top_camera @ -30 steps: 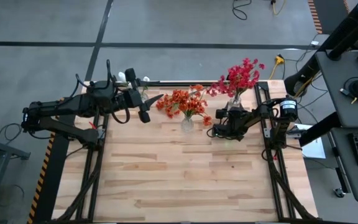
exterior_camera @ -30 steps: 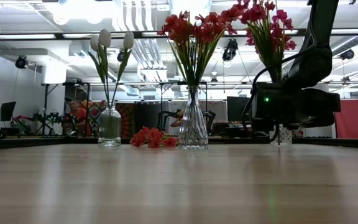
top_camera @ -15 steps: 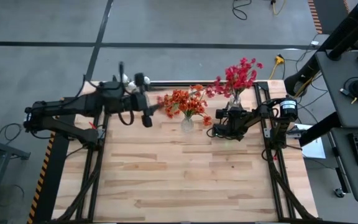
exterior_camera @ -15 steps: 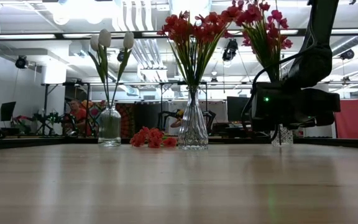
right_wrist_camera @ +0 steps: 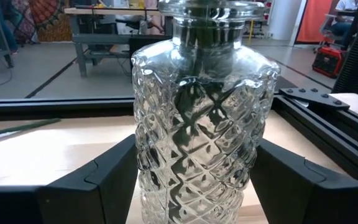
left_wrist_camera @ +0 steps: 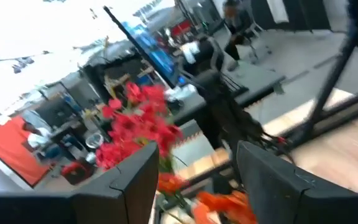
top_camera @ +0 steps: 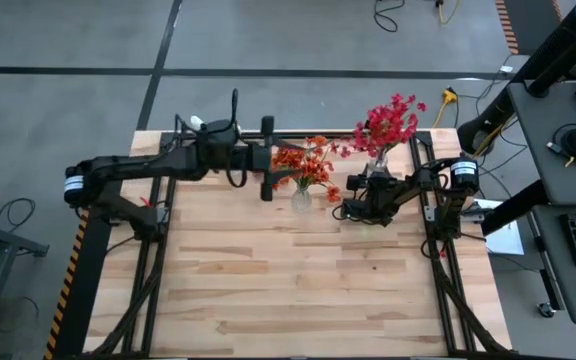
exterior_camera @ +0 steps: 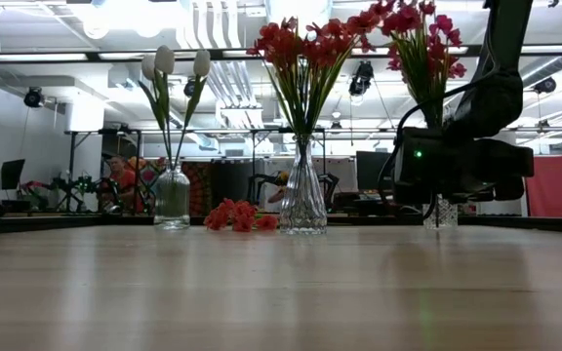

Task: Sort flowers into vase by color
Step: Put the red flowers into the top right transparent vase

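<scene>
An orange spray (exterior_camera: 234,215) lies flat on the far table edge just left of the middle vase (top_camera: 301,199), nearest the left gripper (top_camera: 265,158), fingers spread and empty, while the right gripper (right_wrist_camera: 191,180) straddles the diamond-cut vase (right_wrist_camera: 197,118).

Crimson flowers (top_camera: 390,121) fill a clear diamond-cut vase (right_wrist_camera: 197,118); orange flowers (top_camera: 303,164) and white blooms (exterior_camera: 175,63) stand nearby.

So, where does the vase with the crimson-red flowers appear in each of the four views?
High view: crimson-red vase at the table's far edge, right of centre, at the right pincer.
Low view: its base at the right, mostly behind the dark right arm.
Left wrist view: only its red blooms show, blurred.
Right wrist view: fills the centre, between the pincer's fingers.
Landmark in the high and low views: the orange-flower vase beside it.
</scene>
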`<state>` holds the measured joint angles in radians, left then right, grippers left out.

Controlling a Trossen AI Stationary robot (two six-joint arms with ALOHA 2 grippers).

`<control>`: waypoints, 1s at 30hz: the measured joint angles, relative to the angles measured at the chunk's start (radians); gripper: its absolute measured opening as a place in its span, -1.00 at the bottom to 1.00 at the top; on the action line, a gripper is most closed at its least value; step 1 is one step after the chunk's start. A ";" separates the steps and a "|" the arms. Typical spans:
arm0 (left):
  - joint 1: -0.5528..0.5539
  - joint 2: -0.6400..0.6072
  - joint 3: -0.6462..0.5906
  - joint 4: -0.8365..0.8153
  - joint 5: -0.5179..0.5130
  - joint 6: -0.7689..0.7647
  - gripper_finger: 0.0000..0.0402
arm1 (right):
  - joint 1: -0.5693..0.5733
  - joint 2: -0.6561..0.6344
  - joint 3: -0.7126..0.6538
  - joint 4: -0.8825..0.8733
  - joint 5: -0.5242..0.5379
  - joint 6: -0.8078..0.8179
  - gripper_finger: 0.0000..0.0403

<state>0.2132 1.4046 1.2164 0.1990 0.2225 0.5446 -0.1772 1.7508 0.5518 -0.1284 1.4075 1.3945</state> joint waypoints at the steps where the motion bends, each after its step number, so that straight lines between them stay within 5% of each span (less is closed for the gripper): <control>1: 0.002 0.014 0.001 0.032 0.001 -0.003 -0.01 | 0.000 0.000 0.000 0.000 0.000 0.000 0.30; 11: 0.008 0.216 0.205 0.012 0.066 -0.039 -0.01 | 0.000 0.000 -0.002 0.002 0.001 0.000 0.30; 19: 0.018 0.381 0.358 -0.043 0.020 -0.145 -0.01 | 0.000 0.000 -0.002 0.004 0.001 0.000 0.30; 30: 0.015 0.358 0.355 -0.047 -0.052 -0.234 -0.01 | 0.000 0.000 -0.002 0.005 0.001 0.000 0.30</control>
<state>0.2283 1.7631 1.5718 0.1520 0.1703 0.3107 -0.1772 1.7508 0.5495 -0.1238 1.4082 1.3945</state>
